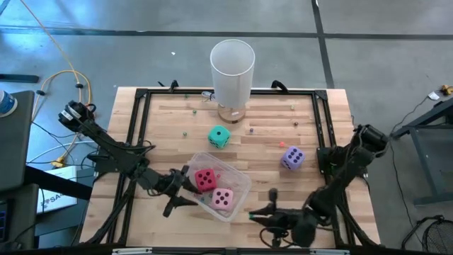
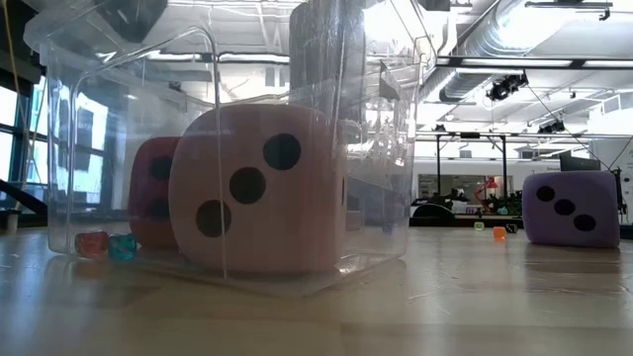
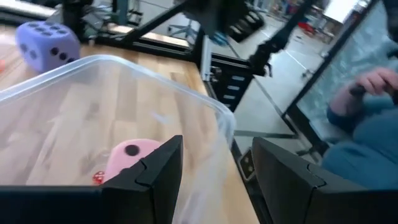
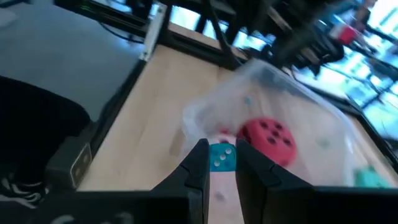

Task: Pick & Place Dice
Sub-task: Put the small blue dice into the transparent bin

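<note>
High view: a clear plastic bin (image 1: 239,185) at the near middle of the desk (image 1: 170,134) holds the red die (image 1: 206,179) and the pink die (image 1: 223,200) — the teal-green die (image 1: 219,137) and the purple die (image 1: 292,158) lie outside, farther back. Left gripper (image 1: 185,185) hovers at the bin's left wall, jaws released. Right gripper (image 1: 260,214) — near edge, jaws clenched, grasping a small teal die.

Grey concrete floor (image 1: 368,57), exposed ceiling ducts (image 2: 495,74)
</note>
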You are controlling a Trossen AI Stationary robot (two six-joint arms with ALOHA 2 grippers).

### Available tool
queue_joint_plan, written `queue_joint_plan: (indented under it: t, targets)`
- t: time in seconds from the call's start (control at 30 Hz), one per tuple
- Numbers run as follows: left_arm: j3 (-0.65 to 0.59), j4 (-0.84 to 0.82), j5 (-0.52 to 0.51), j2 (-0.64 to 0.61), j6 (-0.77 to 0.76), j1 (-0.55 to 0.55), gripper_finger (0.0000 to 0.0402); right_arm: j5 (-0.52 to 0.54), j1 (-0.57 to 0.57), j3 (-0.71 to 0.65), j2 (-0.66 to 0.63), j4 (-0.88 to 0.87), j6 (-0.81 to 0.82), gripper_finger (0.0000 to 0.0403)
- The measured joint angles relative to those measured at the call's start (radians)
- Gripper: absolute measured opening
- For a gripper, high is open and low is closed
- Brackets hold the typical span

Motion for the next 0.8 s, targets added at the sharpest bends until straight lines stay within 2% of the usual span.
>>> queue_joint_plan:
  t: [0.13, 0.33, 0.5, 0.6, 0.7, 0.8]
  targets:
    - [0.0, -0.016, 0.002, 0.0, 0.002, 0.019, 0.0186, -0.112, -0.072, 0.0, 0.033, 0.105, -0.11, 0.0036]
    - [0.0, -0.033, 0.001, 0.0, 0.006, 0.062, 0.0186, -0.154, -0.196, 0.0, 0.052, 0.218, -0.175, 0.0045]
    - [0.0, -0.086, 0.002, 0.0, 0.007, 0.09, 0.0186, -0.171, -0.286, -0.001, 0.052, 0.213, -0.118, 0.0111]
    - [0.0, -0.126, 0.002, 0.0, -0.009, 0.11, 0.0186, -0.262, -0.325, 0.0, 0.052, 0.184, -0.049, 0.015]
    - [0.0, -0.135, 0.001, 0.0, -0.021, 0.132, 0.0186, -0.29, -0.342, -0.001, 0.052, 0.173, -0.002, 0.0188]
    - [0.0, -0.135, 0.0, 0.0, 0.001, 0.148, 0.0186, -0.285, -0.338, 0.0, 0.052, 0.176, -0.033, 0.0226]
